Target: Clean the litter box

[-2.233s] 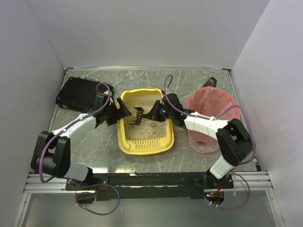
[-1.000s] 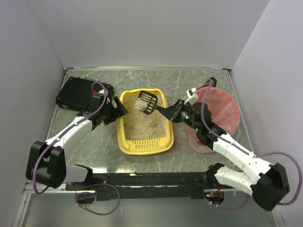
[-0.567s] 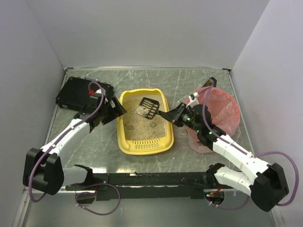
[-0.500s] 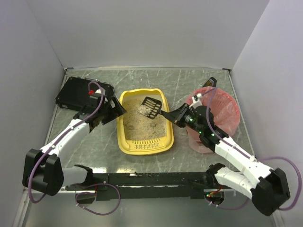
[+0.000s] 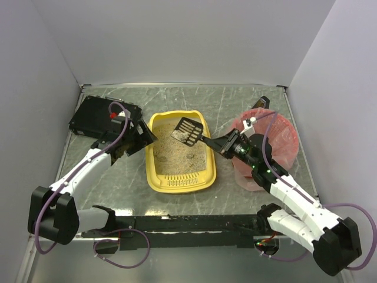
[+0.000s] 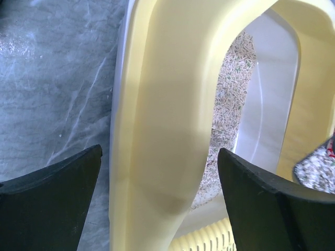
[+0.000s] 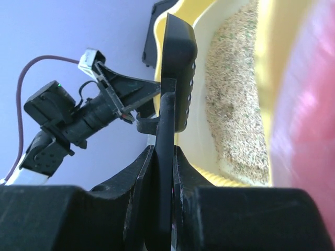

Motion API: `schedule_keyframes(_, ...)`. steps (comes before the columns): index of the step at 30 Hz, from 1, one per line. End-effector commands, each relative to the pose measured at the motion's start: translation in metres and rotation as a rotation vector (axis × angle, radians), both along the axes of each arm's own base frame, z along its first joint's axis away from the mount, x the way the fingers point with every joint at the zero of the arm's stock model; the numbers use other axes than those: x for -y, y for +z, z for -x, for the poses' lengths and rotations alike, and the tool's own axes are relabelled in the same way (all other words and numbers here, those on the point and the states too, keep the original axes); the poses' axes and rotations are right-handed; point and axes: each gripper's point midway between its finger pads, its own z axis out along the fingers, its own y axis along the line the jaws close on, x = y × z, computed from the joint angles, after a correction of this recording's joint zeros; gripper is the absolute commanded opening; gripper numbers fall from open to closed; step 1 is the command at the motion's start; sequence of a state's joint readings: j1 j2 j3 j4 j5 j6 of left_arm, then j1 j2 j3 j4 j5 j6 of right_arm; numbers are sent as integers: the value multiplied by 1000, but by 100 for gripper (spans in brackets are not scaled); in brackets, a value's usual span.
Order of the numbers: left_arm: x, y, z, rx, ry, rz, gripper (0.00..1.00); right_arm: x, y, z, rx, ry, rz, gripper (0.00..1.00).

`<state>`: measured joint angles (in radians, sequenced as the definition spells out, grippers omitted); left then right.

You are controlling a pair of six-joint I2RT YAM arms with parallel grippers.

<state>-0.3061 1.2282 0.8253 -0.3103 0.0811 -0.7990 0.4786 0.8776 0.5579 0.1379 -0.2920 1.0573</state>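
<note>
The yellow litter box [image 5: 154, 175] with beige litter sits mid-table. My left gripper [image 5: 143, 137] is open with its jaws on either side of the box's left rim [image 6: 157, 104]; narrow gaps show on both sides of the rim in the left wrist view [image 6: 159, 151]. My right gripper [image 5: 227, 144] is shut on the handle of a black slotted scoop [image 5: 187, 131]. The scoop holds some litter and hangs above the box's far right part. In the right wrist view the scoop [image 7: 178, 78] stands edge-on between my fingers [image 7: 163, 157], with the litter [image 7: 230, 94] beyond it.
A pink-red bag-lined round bin [image 5: 265, 147] stands right of the box, under my right arm; it fills the right edge of the right wrist view [image 7: 306, 130]. A flat black box [image 5: 97, 118] lies at the far left. White walls close in the table.
My right gripper lifted the scoop out of the litter, then carried it slightly right and back above the box. My left gripper has stayed at the box's left rim.
</note>
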Motion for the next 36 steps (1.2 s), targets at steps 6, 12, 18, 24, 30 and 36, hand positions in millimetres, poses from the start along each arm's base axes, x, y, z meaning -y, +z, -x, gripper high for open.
schedule_keyframes(6,-2,36,-5,108,11,20,97,-4,33,7,100,59,-73,0)
schedule_keyframes(12,-2,40,-7,116,10,20,97,-23,35,2,84,169,-135,0)
schedule_keyframes(18,-3,45,-9,149,20,24,97,-11,30,-1,114,127,-47,0)
schedule_keyframes(24,-3,40,-8,133,24,22,97,-5,22,9,58,182,-96,0)
schedule_keyframes(30,-1,36,-12,111,17,21,97,-4,31,-6,81,161,-99,0)
schedule_keyframes(36,2,35,-16,103,14,25,97,7,50,-14,129,97,-125,0)
